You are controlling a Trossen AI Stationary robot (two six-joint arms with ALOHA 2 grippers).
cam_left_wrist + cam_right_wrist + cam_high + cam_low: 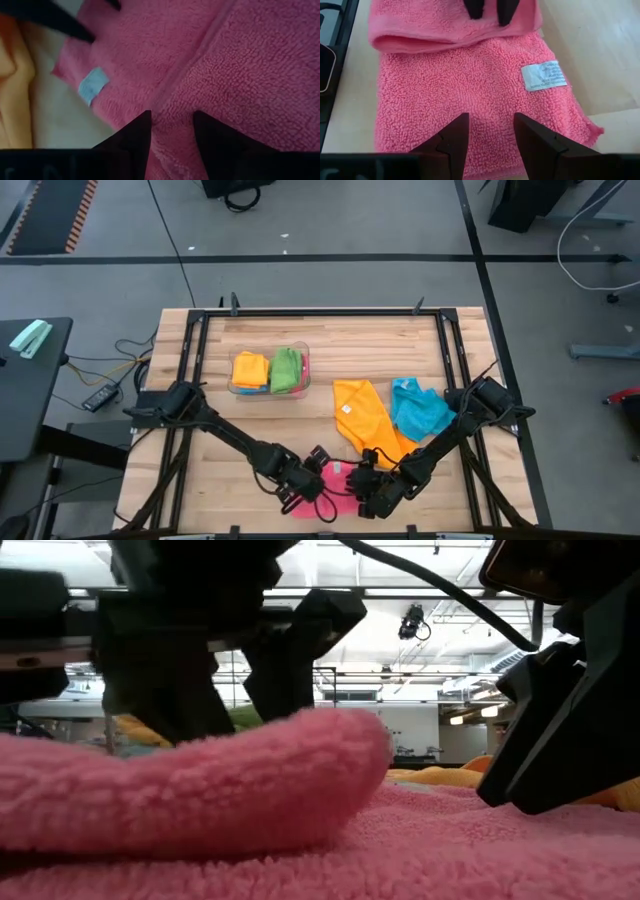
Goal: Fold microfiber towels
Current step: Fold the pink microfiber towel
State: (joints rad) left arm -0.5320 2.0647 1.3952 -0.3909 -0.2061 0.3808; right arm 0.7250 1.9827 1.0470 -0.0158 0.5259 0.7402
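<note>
high view: both arms reach to the near edge of the wooden table [400, 350], where the pink towel [338, 477] lies between the left gripper [312, 492] and the right gripper [372, 492]. an orange towel [362, 418] and a blue towel [418, 410] lie unfolded just beyond it; a clear bin [268, 391] holds folded yellow and green cloths farther back. dark cables trail over the grey floor around the table.

low view: a rolled fold of the pink towel [220, 785] fills the foreground, its upper layer lying over a flat lower one. dark gripper parts hang above it at either side; which arm each belongs to is hard to say from here. behind, a bright hall with ceiling lights.

left wrist view: the left gripper [172, 127] has its fingers partly apart, tips pressed at a seam of the pink towel [240, 75]; it seems to straddle the fold's edge, though a firm pinch cannot be confirmed.

right wrist view: the right gripper [491, 132] stands partly open over the flat pink layer [465, 85] near its white label [543, 76], holding nothing visible.

method: the fold in hand goes best if both edges are drawn across level, so the corners meet and the upper layer lies without a ridge.
</note>
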